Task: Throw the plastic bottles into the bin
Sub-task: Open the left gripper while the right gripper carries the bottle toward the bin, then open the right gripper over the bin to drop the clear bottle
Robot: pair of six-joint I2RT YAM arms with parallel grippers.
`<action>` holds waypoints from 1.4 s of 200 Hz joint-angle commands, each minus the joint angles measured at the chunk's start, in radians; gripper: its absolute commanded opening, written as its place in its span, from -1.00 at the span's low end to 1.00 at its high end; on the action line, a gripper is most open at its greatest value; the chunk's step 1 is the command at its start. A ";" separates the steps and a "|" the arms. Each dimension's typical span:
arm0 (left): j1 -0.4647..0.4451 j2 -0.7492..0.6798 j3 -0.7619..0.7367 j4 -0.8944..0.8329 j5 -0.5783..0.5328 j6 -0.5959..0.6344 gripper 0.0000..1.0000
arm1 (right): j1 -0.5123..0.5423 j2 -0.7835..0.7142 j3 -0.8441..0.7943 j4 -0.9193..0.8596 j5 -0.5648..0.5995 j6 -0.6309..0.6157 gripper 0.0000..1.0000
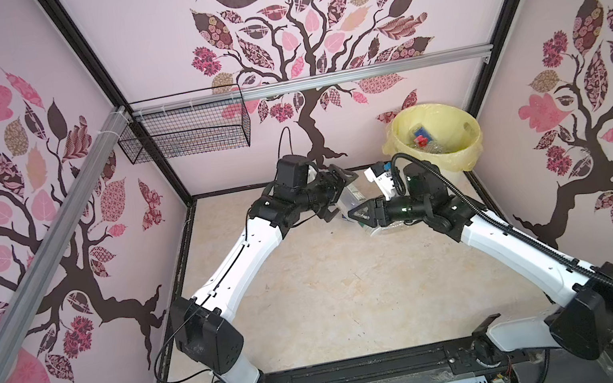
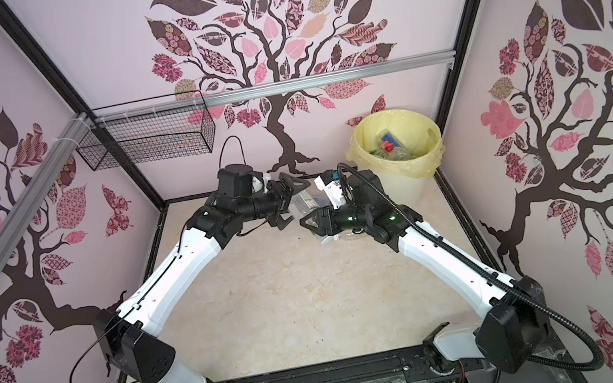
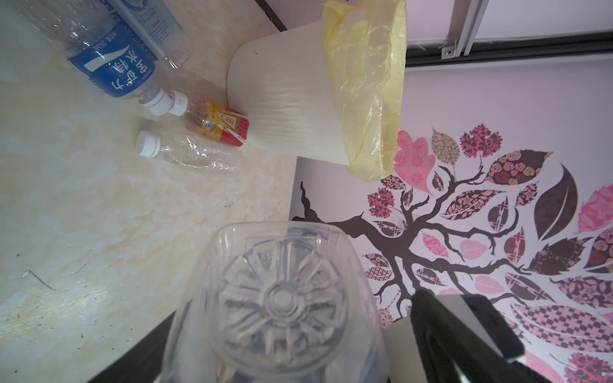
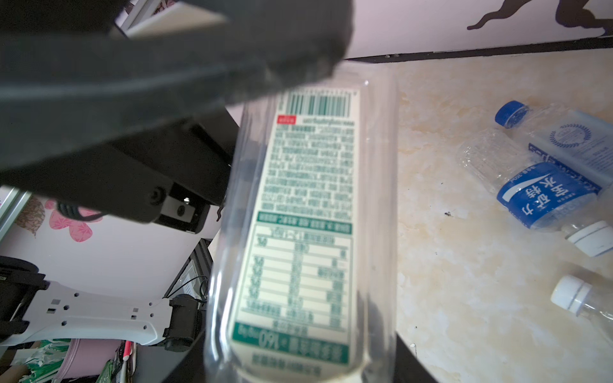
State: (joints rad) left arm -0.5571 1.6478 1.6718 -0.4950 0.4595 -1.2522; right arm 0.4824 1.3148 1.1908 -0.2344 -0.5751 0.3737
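The right gripper [image 1: 361,215] clamped the clear bottle [image 1: 352,196] in mid-air, with its long axis running base-first toward the left gripper [image 1: 334,195], whose jaws stood wide apart and clear of it. Farther back and to the right, the bin [image 1: 469,156] stood in the corner, nearest the right arm, with open room above its rim.

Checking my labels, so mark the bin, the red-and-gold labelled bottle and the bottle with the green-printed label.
bin [image 3: 285,109]: left wrist view, on its white ribbed wall.
red-and-gold labelled bottle [image 3: 220,124]: left wrist view, on its label.
green-printed bottle [image 4: 308,199]: right wrist view, on its label's text block.
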 commanded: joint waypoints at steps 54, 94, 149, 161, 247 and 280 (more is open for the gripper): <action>0.072 -0.028 0.199 -0.029 -0.080 0.021 0.94 | -0.076 -0.036 0.109 -0.167 0.218 -0.004 -0.24; 0.000 0.121 0.538 -0.239 -0.109 0.125 0.94 | -0.221 0.013 0.247 -0.199 0.370 -0.044 -0.24; -0.099 0.205 0.681 -0.321 -0.151 0.229 0.94 | -0.358 0.136 0.517 -0.212 0.626 -0.121 -0.22; -0.125 0.211 0.684 -0.321 -0.158 0.245 0.94 | -0.387 0.163 0.586 -0.204 0.647 -0.128 -0.22; -0.175 0.225 0.695 -0.320 -0.166 0.296 0.94 | -0.405 0.298 0.801 -0.093 0.851 -0.302 -0.10; -0.141 0.231 0.686 -0.321 -0.136 0.280 0.94 | -0.418 0.556 0.966 -0.275 0.908 -0.249 0.29</action>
State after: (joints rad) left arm -0.7258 1.8706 2.3264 -0.8078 0.3084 -0.9882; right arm 0.0765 1.6764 2.0571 -0.3561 0.2584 0.1062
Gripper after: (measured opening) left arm 0.972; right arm 0.550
